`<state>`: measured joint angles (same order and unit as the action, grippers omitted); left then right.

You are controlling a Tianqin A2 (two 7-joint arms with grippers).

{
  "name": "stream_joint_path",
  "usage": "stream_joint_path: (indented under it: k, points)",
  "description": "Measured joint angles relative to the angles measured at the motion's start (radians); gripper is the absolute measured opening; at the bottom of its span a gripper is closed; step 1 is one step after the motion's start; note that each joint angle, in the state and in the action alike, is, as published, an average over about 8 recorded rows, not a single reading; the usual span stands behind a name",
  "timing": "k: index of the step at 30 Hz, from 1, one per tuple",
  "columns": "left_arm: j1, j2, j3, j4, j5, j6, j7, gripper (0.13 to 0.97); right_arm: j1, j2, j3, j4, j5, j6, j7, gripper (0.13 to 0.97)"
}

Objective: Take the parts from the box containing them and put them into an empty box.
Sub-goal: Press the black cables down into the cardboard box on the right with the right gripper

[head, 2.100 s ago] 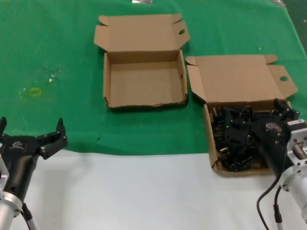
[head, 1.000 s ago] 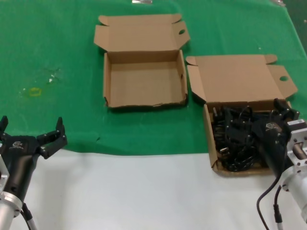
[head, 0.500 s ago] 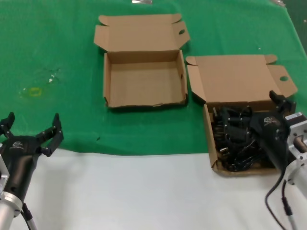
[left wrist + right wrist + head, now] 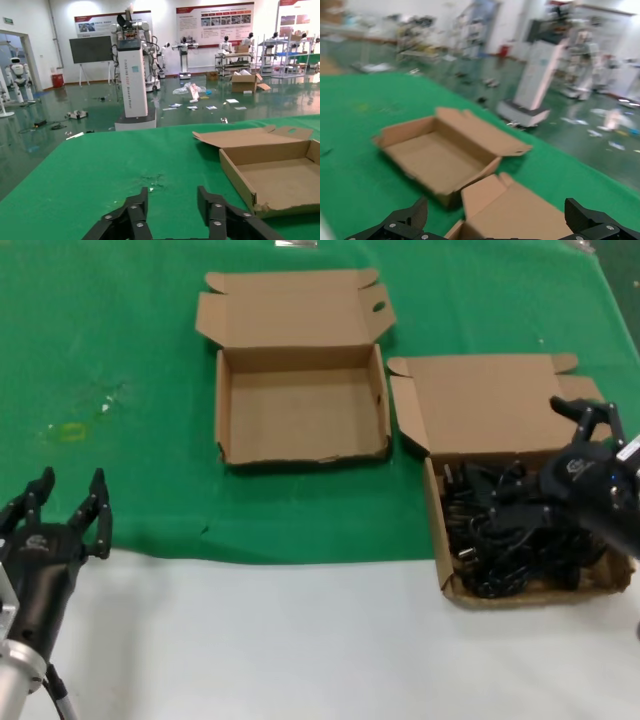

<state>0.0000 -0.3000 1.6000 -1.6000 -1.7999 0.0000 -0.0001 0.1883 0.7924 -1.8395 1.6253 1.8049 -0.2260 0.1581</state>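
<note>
Fingers of the right gripper spread wide over the tangled parts, its grip on them unclear; left fingers open

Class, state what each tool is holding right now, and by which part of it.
Nothing is held. The right tool hangs open over the cords in their box; the left tool is open and empty, off to the left.

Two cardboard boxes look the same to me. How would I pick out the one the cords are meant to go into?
On the green cloth lie two open brown boxes. The empty box is the farther, left one. Its neighbour, the box with cords, holds a black tangle; this one shows only bare cardboard inside.
</note>
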Motion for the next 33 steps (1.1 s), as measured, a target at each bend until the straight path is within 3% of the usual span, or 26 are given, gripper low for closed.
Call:
stream_joint_path:
  k: [4, 13, 17, 23, 33]
  points:
    - [0.000, 0.000, 0.000, 0.000, 0.000, 0.000, 0.000, 0.397, 0.066, 0.074, -0.018, -0.021, -0.006, -0.147, -0.001, 0.966]
    - [0.000, 0.000, 0.000, 0.000, 0.000, 0.000, 0.000, 0.242, 0.291, 0.170, -0.092, -0.131, -0.025, -0.538, -0.107, 0.966]
    - [0.000, 0.000, 0.000, 0.000, 0.000, 0.000, 0.000, 0.242, 0.402, 0.177, -0.138, -0.184, -0.068, -0.703, -0.174, 0.966]
    - [0.000, 0.000, 0.000, 0.000, 0.000, 0.000, 0.000, 0.180, 0.571, 0.155, -0.212, -0.273, -0.173, -0.911, -0.284, 0.966]
    - [0.000, 0.000, 0.000, 0.000, 0.000, 0.000, 0.000, 0.145, 0.788, 0.058, -0.307, -0.485, -0.366, -1.036, -0.515, 0.966]
